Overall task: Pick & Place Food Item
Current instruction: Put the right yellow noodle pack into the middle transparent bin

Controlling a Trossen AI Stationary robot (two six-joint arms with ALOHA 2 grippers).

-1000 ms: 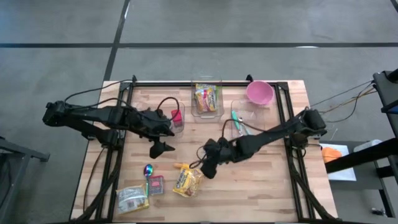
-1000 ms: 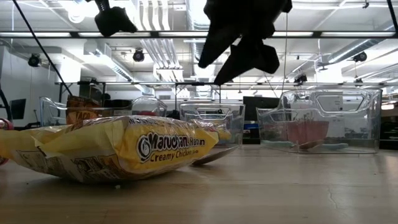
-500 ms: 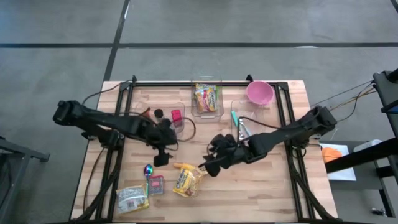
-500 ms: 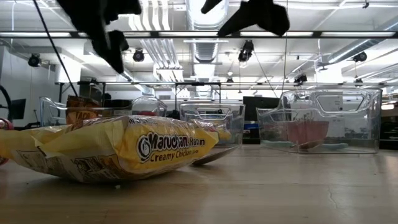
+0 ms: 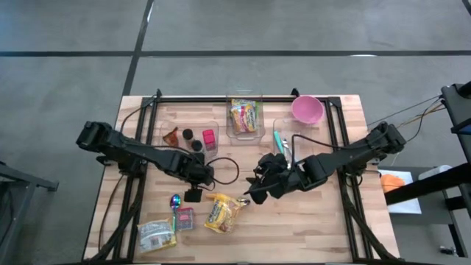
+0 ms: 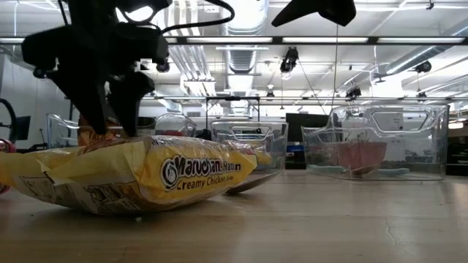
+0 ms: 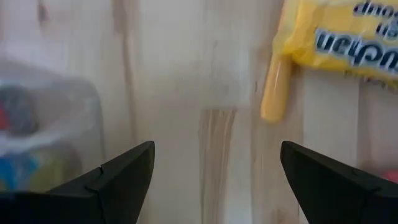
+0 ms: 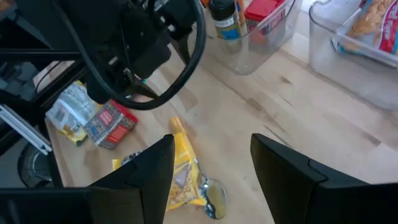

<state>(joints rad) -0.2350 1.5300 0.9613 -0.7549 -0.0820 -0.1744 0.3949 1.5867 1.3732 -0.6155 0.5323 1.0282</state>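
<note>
A yellow ramen packet (image 5: pixel 221 214) lies flat on the wooden table (image 5: pixel 309 228), near the front; the low view shows it close up (image 6: pixel 139 174). A small yellow stick (image 7: pixel 275 93) lies at the packet's far left end. My left gripper (image 5: pixel 193 194) hangs open just left of that end, pointing down over bare wood (image 7: pixel 214 149), a little above the table. My right gripper (image 5: pixel 252 193) is open and higher up, to the right of the packet, which shows between its fingers (image 8: pixel 180 174) well below them.
Three clear bins stand at the back: one with a bottle and a red item (image 5: pixel 200 138), one with a ramen packet (image 5: pixel 245 118), one with utensils (image 5: pixel 287 141). A pink bowl (image 5: pixel 307 109) stands behind. A colourful spoon (image 5: pixel 175 200), a red packet (image 5: pixel 184 218) and a silvery packet (image 5: pixel 156 235) lie front left.
My left gripper has come down and toward the table's near edge, next to the yellow packet's left end, and has tipped to point downward. My right gripper has risen away from the packet and drawn back a little toward the right.
</note>
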